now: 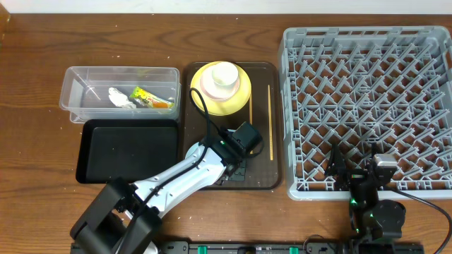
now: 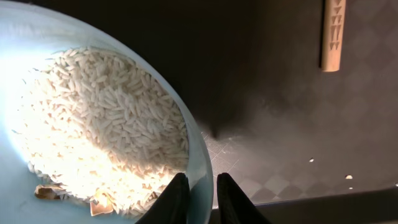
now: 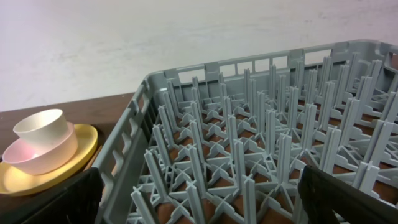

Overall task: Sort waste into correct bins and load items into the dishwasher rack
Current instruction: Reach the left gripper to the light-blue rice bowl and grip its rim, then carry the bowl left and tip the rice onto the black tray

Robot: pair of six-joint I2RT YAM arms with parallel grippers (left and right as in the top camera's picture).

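Blue bowl [image 2: 37, 43] of rice [image 2: 99, 118] is over the brown tray [image 1: 261, 176], with the left gripper [image 2: 200, 182] pinched on its rim. We'd call the tissue [image 1: 116, 97] and wrapper [image 1: 150, 97] done, since both are in the clear tub [image 1: 74, 92]. Left to do: rice into the black tray [image 1: 127, 152] (our guess), then the blue bowl, plate [image 1: 236, 99], pink bowl [image 1: 208, 83], cup [image 1: 224, 74] and chopsticks [image 1: 268, 120] into the rack [image 1: 367, 92], which holds nothing. Right gripper [image 1: 352, 169] gapes wide at the rack's near edge, carrying nothing. Only the left wrist view shows the bowl and grip; overhead, the arm hides them.

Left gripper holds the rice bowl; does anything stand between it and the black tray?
Nothing visible does. Only the brown tray's low rim lies between the bowl and the black tray beside it.
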